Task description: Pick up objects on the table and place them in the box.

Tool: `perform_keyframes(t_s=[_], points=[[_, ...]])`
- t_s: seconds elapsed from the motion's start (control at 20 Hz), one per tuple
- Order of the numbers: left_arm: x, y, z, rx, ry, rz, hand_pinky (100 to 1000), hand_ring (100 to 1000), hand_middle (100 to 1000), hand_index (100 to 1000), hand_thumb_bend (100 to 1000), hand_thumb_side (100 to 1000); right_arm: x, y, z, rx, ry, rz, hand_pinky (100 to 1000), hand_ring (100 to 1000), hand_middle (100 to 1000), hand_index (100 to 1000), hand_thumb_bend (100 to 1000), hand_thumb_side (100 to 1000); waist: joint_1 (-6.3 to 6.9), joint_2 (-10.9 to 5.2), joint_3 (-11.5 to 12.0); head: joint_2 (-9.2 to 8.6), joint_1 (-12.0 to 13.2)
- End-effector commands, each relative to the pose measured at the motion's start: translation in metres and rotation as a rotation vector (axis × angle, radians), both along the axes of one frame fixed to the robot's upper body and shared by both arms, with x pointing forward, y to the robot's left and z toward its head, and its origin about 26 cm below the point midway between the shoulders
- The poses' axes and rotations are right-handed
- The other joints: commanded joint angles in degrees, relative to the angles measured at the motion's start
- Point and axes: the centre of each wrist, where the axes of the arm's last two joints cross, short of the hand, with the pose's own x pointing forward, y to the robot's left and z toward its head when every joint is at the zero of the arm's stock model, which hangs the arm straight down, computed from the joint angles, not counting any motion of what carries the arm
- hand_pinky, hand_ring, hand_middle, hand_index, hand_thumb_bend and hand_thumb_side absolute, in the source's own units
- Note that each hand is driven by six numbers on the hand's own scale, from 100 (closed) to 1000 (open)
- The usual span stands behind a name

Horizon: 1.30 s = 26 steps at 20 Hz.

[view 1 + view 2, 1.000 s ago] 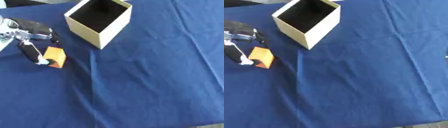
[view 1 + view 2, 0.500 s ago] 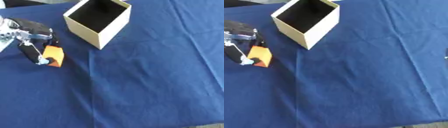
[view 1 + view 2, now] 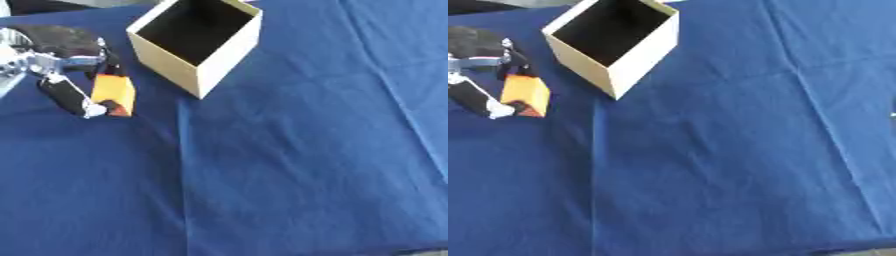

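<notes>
Your left hand [image 3: 54, 60] comes in from the left side and its fingers [image 3: 68, 97] are curled round the orange block [image 3: 114, 93], pinching it between a finger and the thumb. The block sits just inside the fingertips, its lower end close to the blue tablecloth [image 3: 297, 165]; I cannot tell if it touches the cloth. The open cardboard box [image 3: 198, 42] stands to the right of your fingers, near but apart from them, and its inside looks dark. Your right hand does not show.
</notes>
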Motion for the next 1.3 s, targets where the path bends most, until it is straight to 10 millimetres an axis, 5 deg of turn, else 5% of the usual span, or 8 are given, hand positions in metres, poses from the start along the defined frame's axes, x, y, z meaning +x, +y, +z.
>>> perform_keyframes(t_s=[0.05,0.25,0.55,0.95,1.0,1.3], points=[[-0.014,0.001,0.034,-0.036,-0.073,-0.014,283,490,407,477,100,343,-0.005,-0.001,0.009,-0.006,-0.030,0.006,798,703,641,756,100,867,-0.08,-1.31,-0.03,0.23,0.09],[-0.028,-0.012,0.067,-0.126,-0.131,-0.071,273,484,398,469,100,354,-0.005,-0.002,0.010,-0.008,-0.032,0.003,798,703,641,756,100,867,-0.04,-1.29,0.02,0.29,0.28],[-0.032,-0.018,0.085,-0.206,-0.169,-0.087,263,483,387,459,100,365,-0.004,0.000,0.011,-0.011,-0.035,0.009,798,703,640,756,100,868,-0.05,-1.16,-0.56,-0.16,1.20],[-0.004,-0.052,0.119,-0.333,-0.250,-0.095,248,472,375,448,100,366,-0.004,0.003,0.016,-0.010,-0.053,0.020,798,703,640,756,100,883,0.16,0.16,-1.86,-2.03,2.19],[-0.001,-0.055,0.122,-0.344,-0.260,-0.094,245,470,372,445,100,423,-0.004,0.003,0.017,-0.008,-0.056,0.021,798,703,639,756,100,881,0.18,0.37,-2.12,-2.34,2.33],[0.026,-0.059,0.125,-0.405,-0.325,-0.052,241,466,391,442,100,379,-0.003,0.008,0.021,0.003,-0.074,0.044,798,703,638,756,100,871,0.43,1.45,-4.45,-4.50,4.20]])
